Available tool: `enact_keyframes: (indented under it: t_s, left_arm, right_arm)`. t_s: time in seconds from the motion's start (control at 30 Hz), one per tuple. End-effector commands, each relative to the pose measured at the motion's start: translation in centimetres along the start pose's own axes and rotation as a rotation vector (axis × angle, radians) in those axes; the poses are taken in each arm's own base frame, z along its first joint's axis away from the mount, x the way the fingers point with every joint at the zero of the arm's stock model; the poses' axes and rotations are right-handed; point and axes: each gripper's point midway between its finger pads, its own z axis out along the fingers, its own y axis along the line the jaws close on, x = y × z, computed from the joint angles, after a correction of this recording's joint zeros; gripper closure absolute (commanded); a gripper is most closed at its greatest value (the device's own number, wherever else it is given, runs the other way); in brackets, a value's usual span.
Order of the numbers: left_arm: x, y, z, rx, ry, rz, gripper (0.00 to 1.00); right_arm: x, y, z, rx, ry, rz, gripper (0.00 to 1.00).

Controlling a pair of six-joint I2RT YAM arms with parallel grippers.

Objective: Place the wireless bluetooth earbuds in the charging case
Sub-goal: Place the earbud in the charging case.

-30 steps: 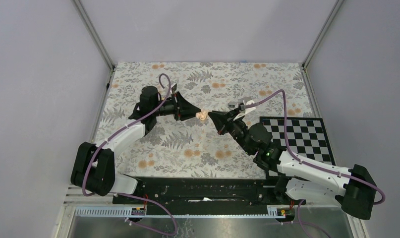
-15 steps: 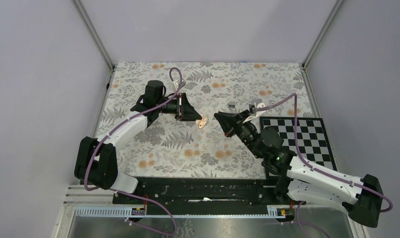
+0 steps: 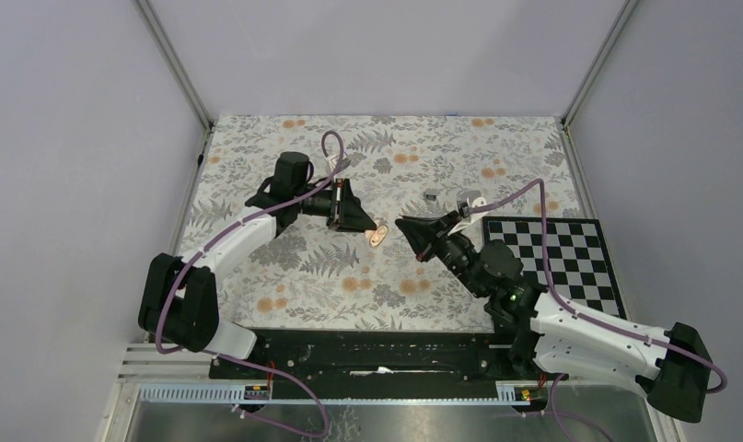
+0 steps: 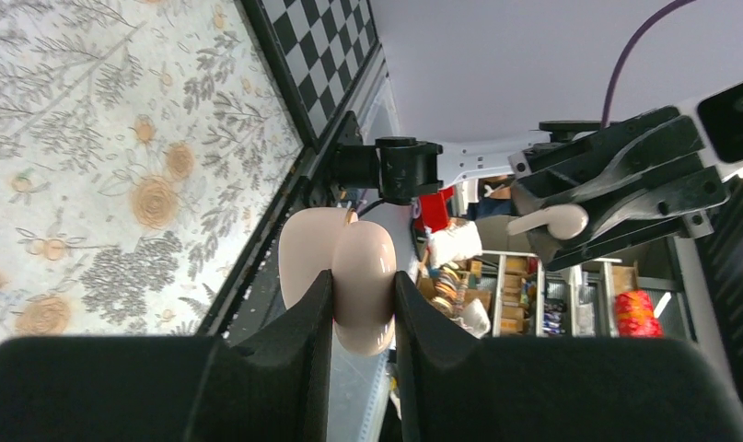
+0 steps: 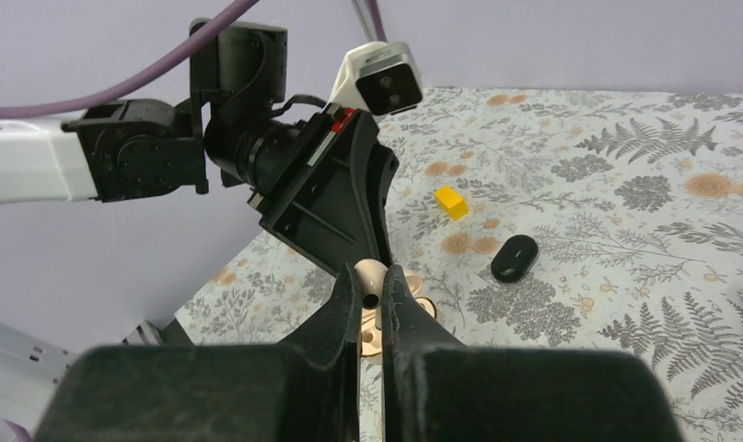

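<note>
I count 1 charging case (image 5: 515, 258), open in my left jaws, and 1 glossy black pebble, smooth and oval, lying flat on the floral-print tabletop (image 5: 625, 230), right of centre in my right wrist view and well apart from both sets of jaws. The earbuds are too small for me to pick out. 1 hard-edged yellow block (image 5: 450, 203) sits to the pebble's upper left. My left jaws grip the matte peach case (image 4: 354, 262) with 2 rounded lobes. My right jaws are closed, their tips aimed at that case. 1 small grey metallic piece (image 3: 432, 195) lies just above centre in the top view, and 1 black-and-white chequered mat (image 3: 570, 253) lies at right.
</note>
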Motion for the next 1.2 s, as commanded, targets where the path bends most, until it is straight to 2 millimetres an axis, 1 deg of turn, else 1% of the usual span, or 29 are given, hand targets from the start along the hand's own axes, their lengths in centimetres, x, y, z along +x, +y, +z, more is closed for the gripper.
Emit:
enact_keyframes:
  t_s: [0.0, 0.1, 0.17, 0.23, 0.3, 0.4, 0.57, 0.73, 0.87, 1.03, 1.17]
  left_arm:
    - [-0.4, -3.8, 0.1, 0.088, 0.001, 0.007, 1.00]
    - [-0.8, -5.3, 0.0, 0.149, -0.003, -0.002, 1.00]
    - [-1.1, -5.7, -0.1, 0.149, -0.014, 0.033, 1.00]
    - [-1.1, -5.3, 0.0, 0.122, 0.004, 0.005, 1.00]
    - [-0.9, -4.7, 0.3, 0.114, 0.053, -0.039, 1.00]
    - [-0.4, -4.3, 0.5, 0.133, 0.122, -0.100, 1.00]
    - [0.1, -4.5, 0.4, 0.151, 0.158, -0.144, 1.00]
    - [0.3, -4.8, 0.3, 0.159, 0.173, -0.161, 1.00]
    - [0.2, -4.7, 0.3, 0.162, 0.181, -0.177, 1.00]
    - [0.4, -4.4, 0.4, 0.175, 0.200, -0.214, 1.00]
    - [0.2, -4.7, 0.4, 0.190, 0.206, -0.195, 1.00]
  right_arm:
    - [-1.4, 1.7, 0.2, -0.094, -0.060, -0.005, 1.00]
    - [-1.1, 2.3, 0.1, -0.136, -0.050, -0.019, 1.00]
    - [-1.0, 2.9, 0.1, -0.165, -0.048, -0.027, 0.97]
    - [-0.9, 3.3, 0.3, -0.184, -0.038, -0.038, 0.98]
    - [-1.1, 3.7, 0.4, -0.199, -0.034, -0.045, 1.00]
    - [-1.1, 4.3, 0.6, -0.227, -0.030, -0.062, 1.00]
    - [-1.2, 4.8, 0.9, -0.258, -0.047, -0.086, 1.00]
    - [-1.1, 5.4, 0.7, -0.319, -0.094, -0.126, 1.00]
    - [-0.7, 5.5, 0.6, -0.340, -0.093, -0.152, 1.00]
    - [-0.4, 5.2, 0.1, -0.347, -0.127, -0.162, 1.00]
    - [-0.2, 5.0, -0.1, -0.352, -0.146, -0.162, 1.00]
